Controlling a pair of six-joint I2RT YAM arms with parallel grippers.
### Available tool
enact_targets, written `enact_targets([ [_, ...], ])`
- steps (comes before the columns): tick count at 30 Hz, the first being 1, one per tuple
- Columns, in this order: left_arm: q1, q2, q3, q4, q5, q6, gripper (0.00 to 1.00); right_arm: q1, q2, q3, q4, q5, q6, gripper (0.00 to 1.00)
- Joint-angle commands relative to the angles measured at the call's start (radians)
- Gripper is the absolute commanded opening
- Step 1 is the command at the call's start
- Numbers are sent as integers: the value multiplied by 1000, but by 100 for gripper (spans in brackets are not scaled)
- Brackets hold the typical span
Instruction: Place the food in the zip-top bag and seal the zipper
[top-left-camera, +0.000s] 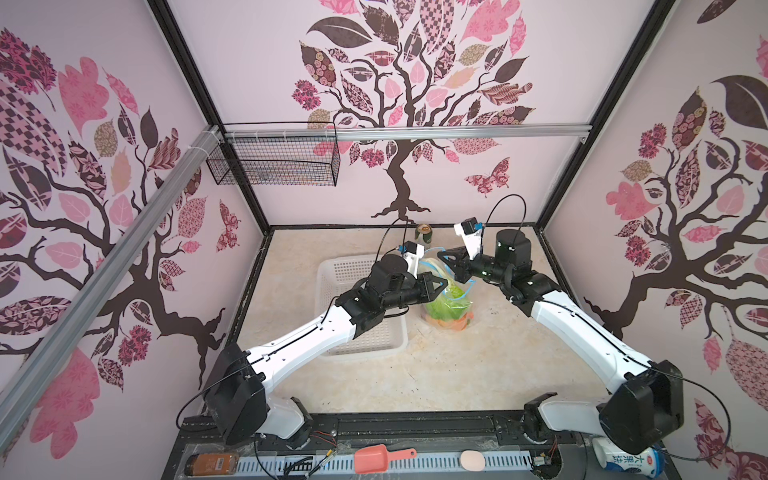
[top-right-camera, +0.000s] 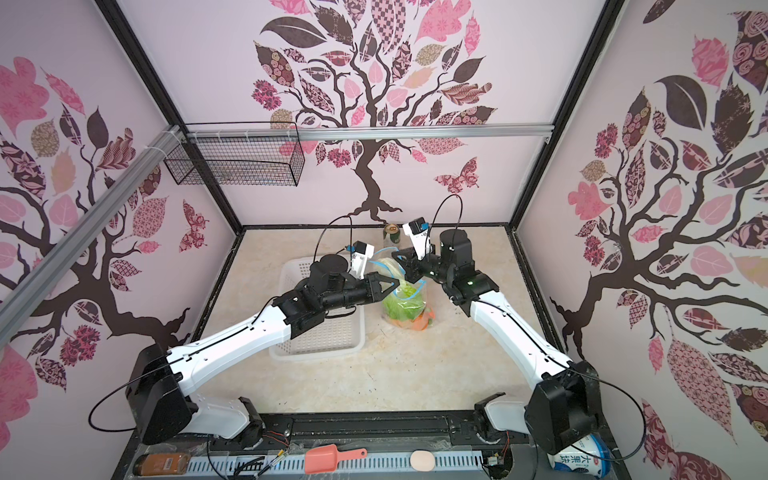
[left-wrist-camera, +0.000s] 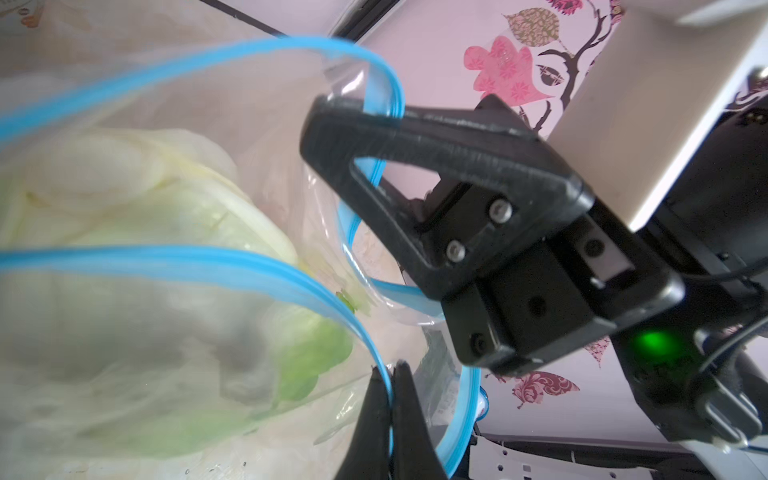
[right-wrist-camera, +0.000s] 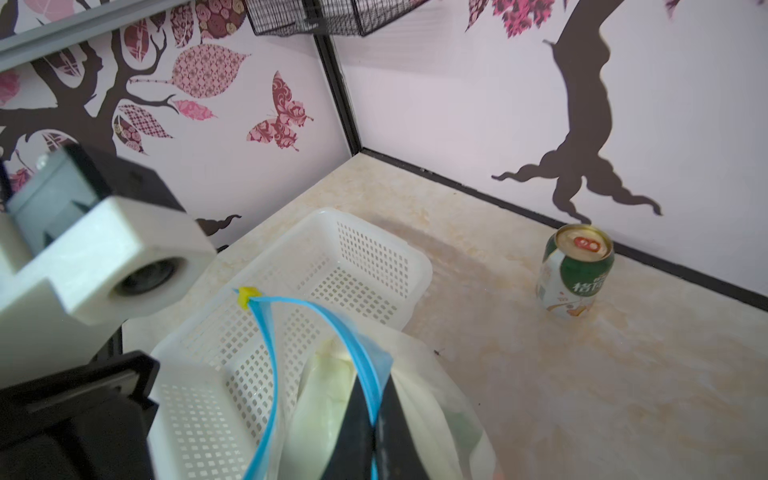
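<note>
Found zip-top bag (top-left-camera: 451, 299) upright at middle of surface (top-left-camera: 457, 374), food (top-left-camera: 446, 308) inside. Found basket (top-left-camera: 332, 274) just left of bag, can (top-left-camera: 424, 237) behind bag at far edge. Noted left hand (top-left-camera: 445, 284) at near-left of bag mouth, right hand (top-left-camera: 441, 254) at far side.

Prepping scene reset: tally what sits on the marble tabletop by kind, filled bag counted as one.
zip-top bag: 1
white basket: 1
drink can: 1
Total: 3

Clear zip-top bag (top-left-camera: 462, 296) stands upright, blue zipper (left-wrist-camera: 187, 252) gaping (lettuce (top-left-camera: 442, 309) and carrot (top-left-camera: 456, 324) inside).
</note>
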Motion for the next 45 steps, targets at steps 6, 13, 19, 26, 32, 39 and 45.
enact_targets([
  [6, 31, -53, -4, -19, -8, 235, 76, -25, 4, -63, 83, -26, 28, 0],
  [13, 179, -187, -102, 24, 8, 411, 90, -80, -16, -106, 112, -34, 87, 0],
  [19, 280, -194, -266, 329, 53, 457, 86, -92, -26, -120, 118, -38, 94, 0],
  [26, 362, -58, -280, 504, 286, 477, 56, -95, -25, -112, 111, -48, 97, 0],
  [32, 367, 10, -242, 527, 372, 532, 52, -98, -21, -103, 100, -48, 94, 0],
  [39, 367, 69, -198, 544, 431, 529, 44, -99, -11, -92, 92, -55, 91, 0],
  [45, 369, 121, -128, 536, 502, 500, 34, -100, -6, -81, 70, -56, 76, 0],
])
